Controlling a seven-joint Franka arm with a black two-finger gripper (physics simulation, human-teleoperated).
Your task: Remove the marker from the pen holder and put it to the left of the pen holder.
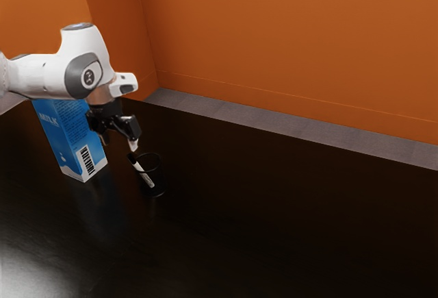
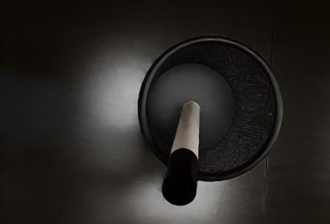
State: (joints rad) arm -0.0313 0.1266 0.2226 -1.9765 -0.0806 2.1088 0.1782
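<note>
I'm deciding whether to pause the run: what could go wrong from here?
The marker leans on the pen holder's rim, its black end sticking out past it, so the claw might knock it askew while closing in. Because it slants, a straight pull could drag the holder along or tip it.

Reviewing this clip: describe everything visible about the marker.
The marker has a smooth, pale barrel with dark print and a black end, plastic by its look. It leans inside the round black pen holder, pale end down toward the floor, black end up and jutting out past the rim, apparently resting on it. The open gripper is close to the black end but not clamped on it; contact I cannot tell.
</note>
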